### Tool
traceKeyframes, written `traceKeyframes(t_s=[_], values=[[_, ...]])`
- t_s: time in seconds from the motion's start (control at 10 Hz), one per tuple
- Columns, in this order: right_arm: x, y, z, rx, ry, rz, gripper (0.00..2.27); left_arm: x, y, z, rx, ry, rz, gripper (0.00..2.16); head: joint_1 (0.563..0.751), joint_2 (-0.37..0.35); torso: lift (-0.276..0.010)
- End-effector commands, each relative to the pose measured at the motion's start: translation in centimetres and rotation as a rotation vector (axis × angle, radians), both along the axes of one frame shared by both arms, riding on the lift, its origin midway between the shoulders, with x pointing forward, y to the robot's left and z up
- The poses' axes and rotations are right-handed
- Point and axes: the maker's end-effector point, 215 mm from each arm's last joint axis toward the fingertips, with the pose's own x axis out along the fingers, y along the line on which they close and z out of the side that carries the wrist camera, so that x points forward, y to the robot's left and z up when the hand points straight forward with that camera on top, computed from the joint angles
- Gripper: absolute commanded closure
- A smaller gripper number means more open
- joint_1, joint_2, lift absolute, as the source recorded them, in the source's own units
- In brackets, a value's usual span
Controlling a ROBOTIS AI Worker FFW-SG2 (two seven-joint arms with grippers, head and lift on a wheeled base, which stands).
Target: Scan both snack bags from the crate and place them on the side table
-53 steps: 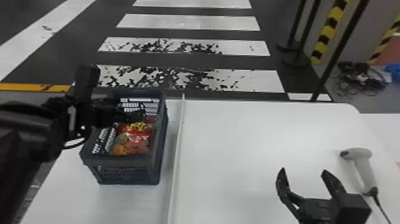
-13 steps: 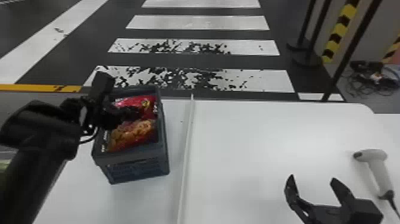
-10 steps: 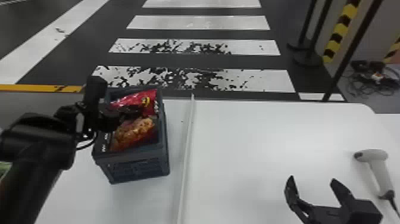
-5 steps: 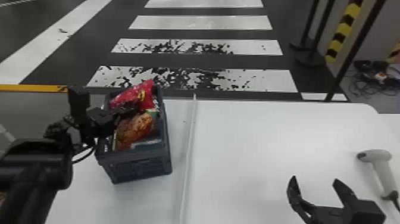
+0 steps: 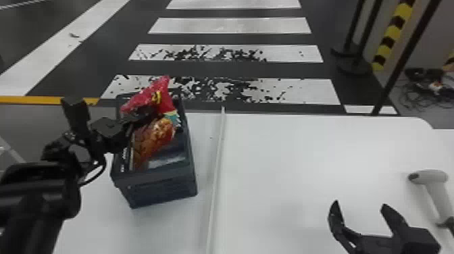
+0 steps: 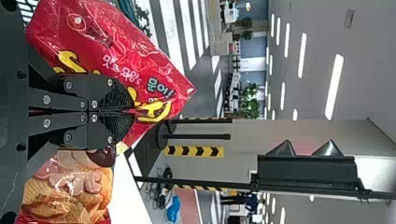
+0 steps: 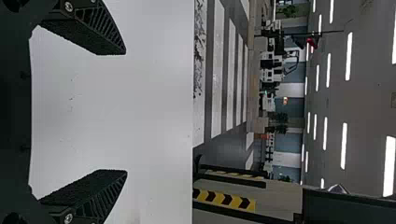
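Red snack bag (image 5: 142, 100) tilted at the crate's mouth, pinched in left gripper (image 5: 150, 112), fingers closed on it. The bag's orange lower part on the near side. Crate by the desk's (image 5: 304, 152) far edge, left part. Right gripper (image 5: 359, 204) wide, empty, over near right part. Scanner (image 5: 430, 177) toward right edge.
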Motion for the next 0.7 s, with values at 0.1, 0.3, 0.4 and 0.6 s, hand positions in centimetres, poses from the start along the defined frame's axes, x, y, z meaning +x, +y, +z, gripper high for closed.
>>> traceKeyframes(t_s=[0.1, 0.3, 0.4, 0.6], values=[[-0.3, 0.1, -0.1, 0.002, 0.003, -0.002, 0.08, 0.6, -1.4, 1.4, -0.022, -0.021, -0.011, 2.13, 0.695, 0.065, -0.095], [-0.3, 0.1, -0.1, 0.002, 0.003, -0.002, 0.08, 0.5, -2.8, 1.3, -0.072, -0.022, -0.018, 2.13, 0.695, 0.051, -0.095], [-0.3, 0.1, -0.1, -0.002, 0.003, -0.001, 0.08, 0.4, -4.0, 1.8, -0.114, -0.025, -0.029, 2.13, 0.695, 0.042, -0.095], [-0.4, 0.1, 0.0, -0.003, 0.003, -0.004, 0.08, 0.3, -7.6, 3.9, -0.144, -0.033, -0.070, 2.13, 0.695, 0.020, -0.095]])
